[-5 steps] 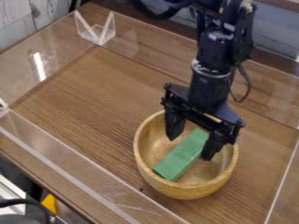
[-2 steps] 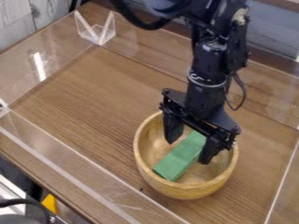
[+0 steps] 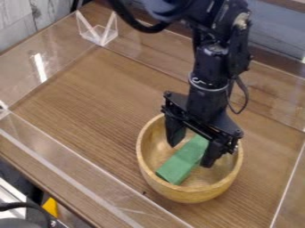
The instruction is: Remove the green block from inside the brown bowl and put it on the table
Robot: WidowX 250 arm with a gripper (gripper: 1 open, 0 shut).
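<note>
Grasping is the step in hand: the tool [image 3: 198, 142] hangs released, jaws spread, pointing down into the bowl [image 3: 191, 166], straddling the upper end of the block [image 3: 185, 163]. The block lies inside, running from 7 toward 1 o'clock. Next it likely must clench, lift clear of the rim, and set the block on the table [image 3: 102, 102].

A single camera is looking down at a steep angle from above and outside the near right corner of the table [image 3: 84, 107], facing diagonally across it toward the far left. It is sitting fairly close, so the near and right edges are running out of the picture. The acrylic walls [image 3: 48, 62] are framing the left side, and the arm is entering from the top, its upper part cropped off
</note>
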